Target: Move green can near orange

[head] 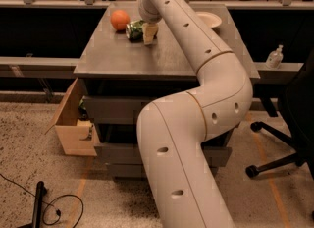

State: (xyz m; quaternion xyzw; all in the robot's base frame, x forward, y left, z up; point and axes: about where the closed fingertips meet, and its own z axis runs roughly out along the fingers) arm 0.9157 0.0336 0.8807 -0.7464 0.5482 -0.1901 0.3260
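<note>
The orange [119,19] sits at the far left of the grey table top [127,57]. The green can [133,29] lies on its side just right of the orange, a small gap apart from it. My gripper [148,32] reaches down from the white arm [196,40] and is at the can's right end, close against it. The arm hides the gripper's far side and part of the can.
An off-white bowl [209,19] sits at the table's back right, partly behind the arm. An open cardboard box [73,124] stands at the table's left side. A black office chair [289,124] and a small bottle [275,56] are at the right. A cable [54,207] lies on the floor.
</note>
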